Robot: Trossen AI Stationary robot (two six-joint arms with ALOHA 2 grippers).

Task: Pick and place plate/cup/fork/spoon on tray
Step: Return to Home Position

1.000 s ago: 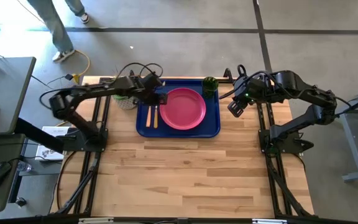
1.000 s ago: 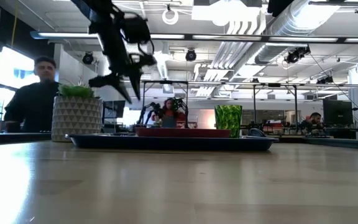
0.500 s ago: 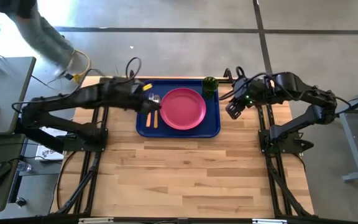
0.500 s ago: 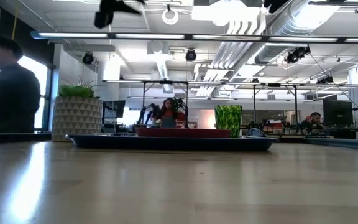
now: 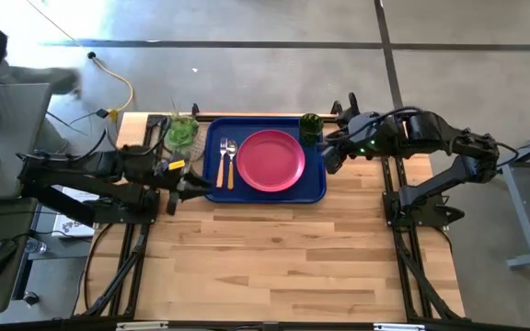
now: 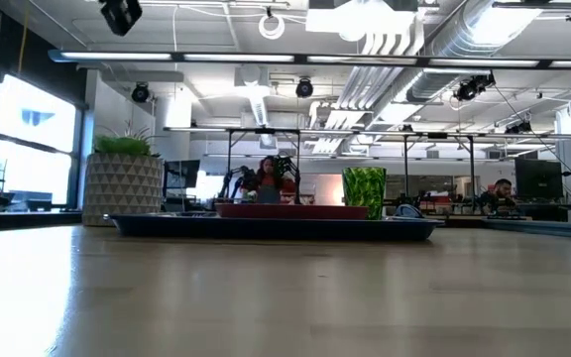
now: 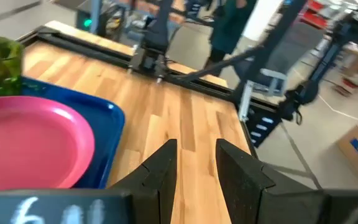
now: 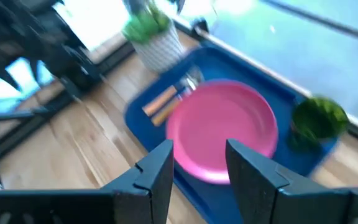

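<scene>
The dark blue tray (image 5: 316, 188) lies at the table's far middle. On it are the pink plate (image 5: 271, 161), the olive-green cup (image 5: 311, 124) at its far right corner, and the fork (image 5: 222, 165) and spoon (image 5: 232, 165) side by side left of the plate. My left gripper (image 5: 202, 188) is open and empty off the tray's near left corner. My right gripper (image 5: 328, 158) is open and empty at the tray's right rim, near the cup. The right wrist view shows the plate (image 8: 222, 130), the cup (image 8: 319, 118) and the cutlery (image 8: 166, 99).
A leafy plant in a pale pot (image 5: 182, 133) stands just left of the tray's far left corner, close to my left arm. Bare wooden table (image 5: 283, 257) spreads from the tray to the near edge.
My left gripper has drawn back from over the tray's far left part, toward the table's left and near edges, and has risen, empty. My right gripper has moved a little left, toward the tray's right rim. The things on the tray have stayed put.
</scene>
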